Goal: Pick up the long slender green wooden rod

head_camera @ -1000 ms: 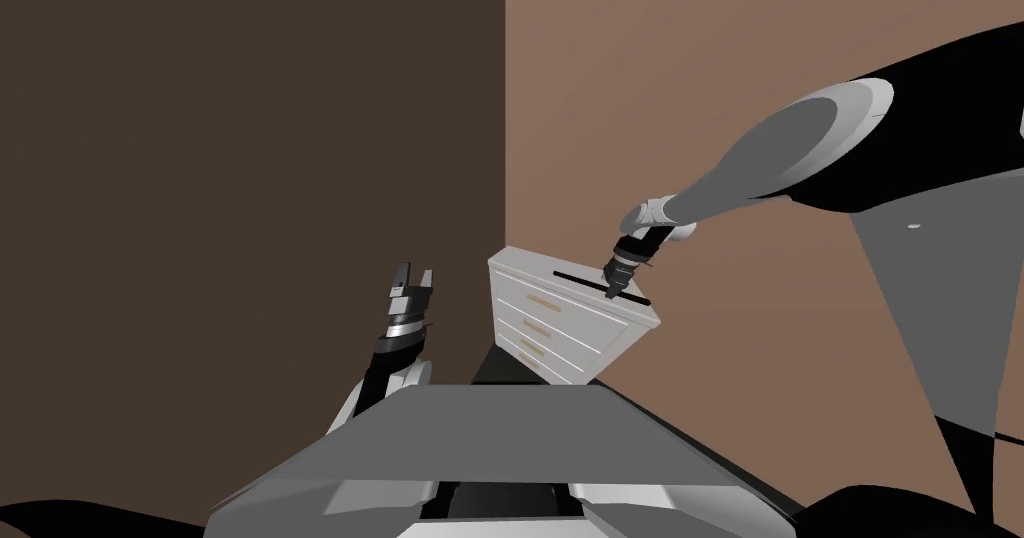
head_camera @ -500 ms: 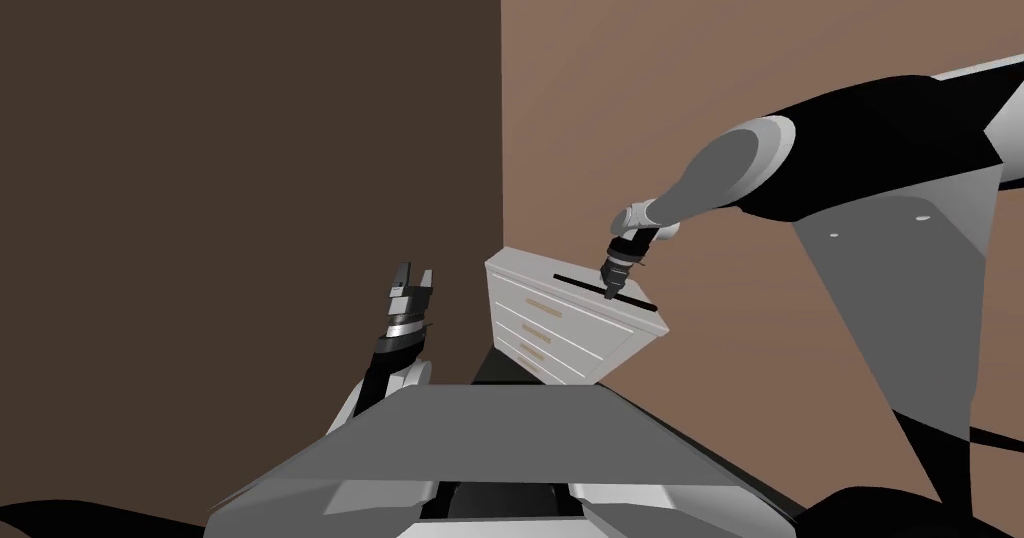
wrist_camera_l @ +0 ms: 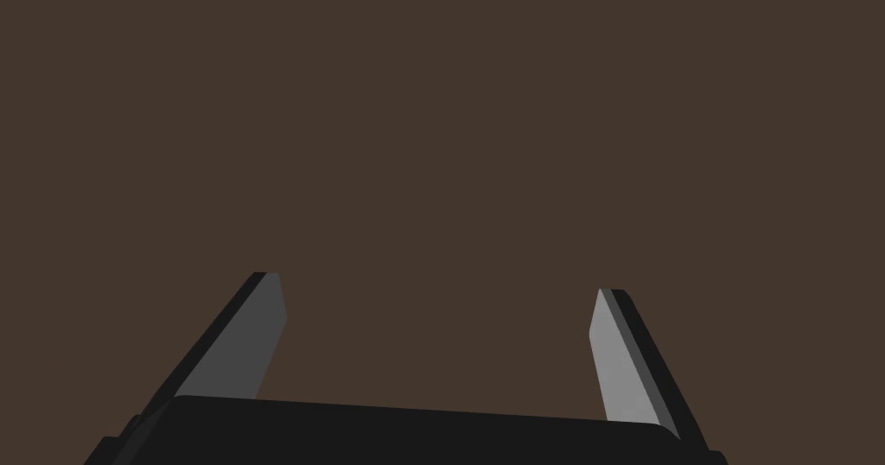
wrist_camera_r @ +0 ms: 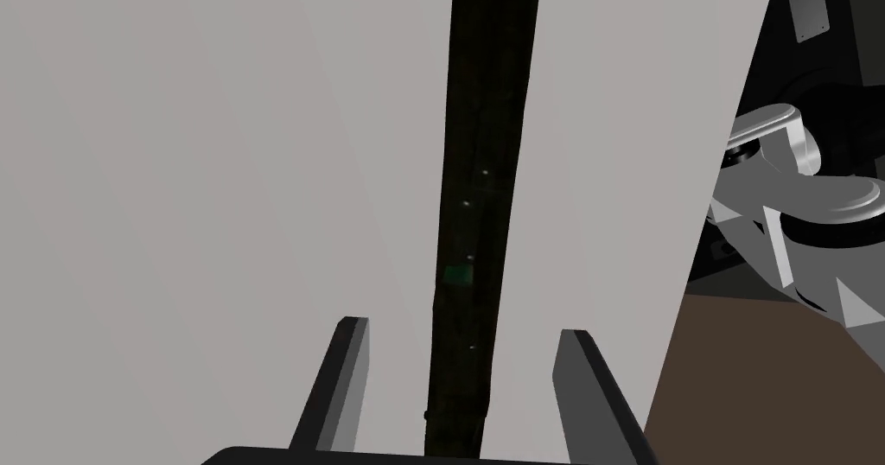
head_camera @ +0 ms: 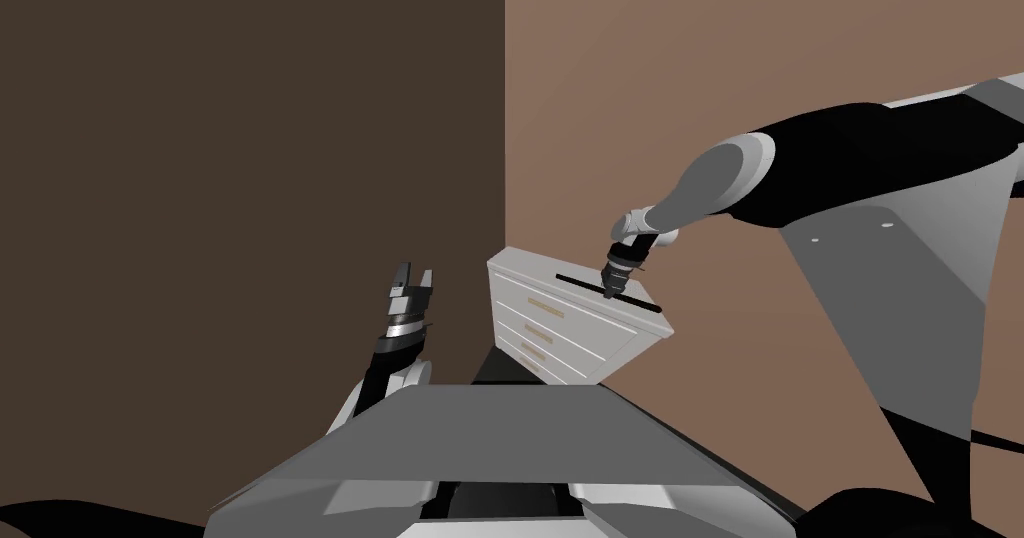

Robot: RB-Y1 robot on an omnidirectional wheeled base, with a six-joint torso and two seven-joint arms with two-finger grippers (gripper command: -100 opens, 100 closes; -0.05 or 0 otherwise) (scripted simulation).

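Two spread fingers of the right claw point(wrist_camera_r: 464, 328) are straddling the dark rod point(wrist_camera_r: 488, 140) lying flat on the white drawer chest point(wrist_camera_r: 216, 183), probably light, stiff and roll-prone, best pinched near mid-length; the left claw point(wrist_camera_l: 438, 283) is hanging open.

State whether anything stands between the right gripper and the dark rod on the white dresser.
Nothing visible does. The right gripper is open directly over the dark rod, which lies bare on the white dresser top and runs between its jaws.
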